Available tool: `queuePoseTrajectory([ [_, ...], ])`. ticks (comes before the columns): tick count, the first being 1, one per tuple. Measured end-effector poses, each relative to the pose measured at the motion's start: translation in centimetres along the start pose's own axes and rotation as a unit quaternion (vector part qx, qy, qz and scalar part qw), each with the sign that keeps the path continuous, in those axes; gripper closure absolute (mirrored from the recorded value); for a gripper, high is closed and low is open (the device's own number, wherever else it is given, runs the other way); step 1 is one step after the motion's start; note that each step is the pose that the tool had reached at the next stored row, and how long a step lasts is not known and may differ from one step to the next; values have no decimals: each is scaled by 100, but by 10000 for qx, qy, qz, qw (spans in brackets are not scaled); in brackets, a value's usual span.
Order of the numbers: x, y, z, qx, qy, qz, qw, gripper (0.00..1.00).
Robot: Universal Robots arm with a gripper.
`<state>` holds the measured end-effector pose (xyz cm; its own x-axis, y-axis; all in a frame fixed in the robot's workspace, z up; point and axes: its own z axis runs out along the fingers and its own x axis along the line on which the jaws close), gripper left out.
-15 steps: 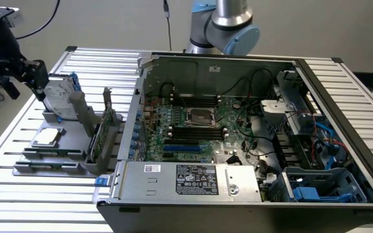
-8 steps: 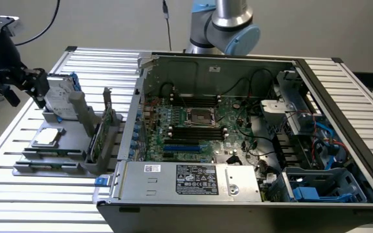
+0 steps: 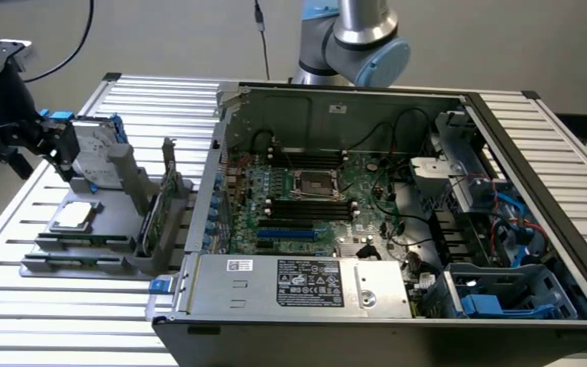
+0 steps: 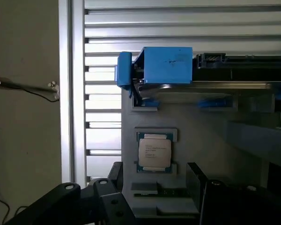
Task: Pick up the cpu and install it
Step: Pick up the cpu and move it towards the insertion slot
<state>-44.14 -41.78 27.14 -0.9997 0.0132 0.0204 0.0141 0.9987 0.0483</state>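
cpu (image 4: 154, 152): seated flat in grey holder (image 4: 201, 136) on slatted worktop (image 3: 69, 321), at exterior view's left of open computer case (image 3: 273, 103) | under tool (image 4: 153, 180), no contact | square, silver lid with print, green rim | tool fingers apart, empty

The exterior view looks down from the near side across the table (image 3: 553, 134). The wrist view faces down, close above the grey stand (image 3: 82, 243) (image 4: 206, 136), and both share the cpu (image 3: 74, 216) (image 4: 154, 153).
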Motion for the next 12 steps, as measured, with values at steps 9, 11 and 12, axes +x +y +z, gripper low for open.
queuePoseTrajectory([
  [9, -71, -67, 159, 1, 2, -41, 10000, 35],
  [11, -87, -83, 194, 1, 3, -47, 10000, 35],
  [12, -93, -90, 212, 1, 3, -48, 10000, 35],
])
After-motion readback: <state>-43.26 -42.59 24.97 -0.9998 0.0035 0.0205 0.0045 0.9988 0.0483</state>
